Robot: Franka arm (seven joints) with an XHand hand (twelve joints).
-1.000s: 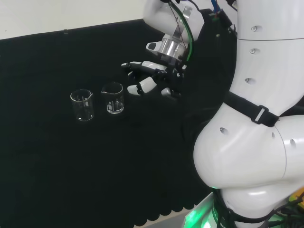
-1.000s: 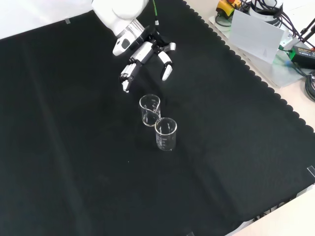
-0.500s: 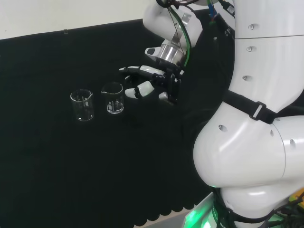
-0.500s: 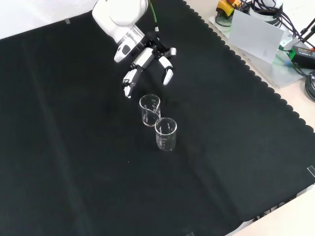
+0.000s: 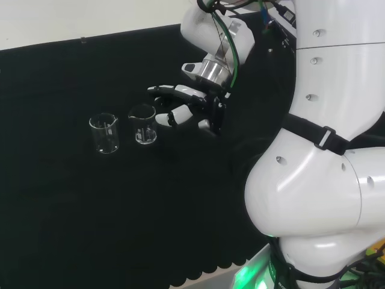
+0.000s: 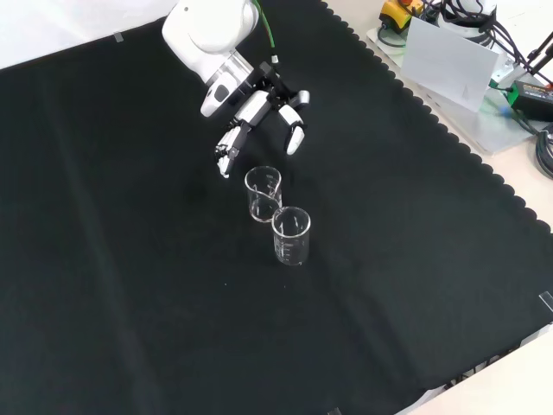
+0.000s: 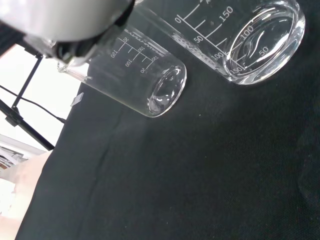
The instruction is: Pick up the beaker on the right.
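Head view: hand closes in on the right beaker

Head view has the hand [image 5: 191, 111] nearer the right beaker [image 5: 143, 124] than a second ago, its fingers [image 5: 166, 92] spread wide and relaxed, holding nothing, one fingertip just beside the glass without clear contact. The beaker stands upright on the black cloth [image 5: 72, 198], well in from every edge, with the second beaker [image 5: 104, 133] just beside it on its left.

From the front camera the two stand one behind the other; neither has moved. The hand [image 6: 259, 102] hovers just beyond the far one [image 6: 263, 194], the near one [image 6: 291, 235] apart from it.

Both are clear glass, so rims and walls are faint. At the wrist camera a blurred white part of the hand [image 7: 65, 20] covers the mouth of one beaker [image 7: 145, 75], and the other [image 7: 250, 40] is cut off by the frame
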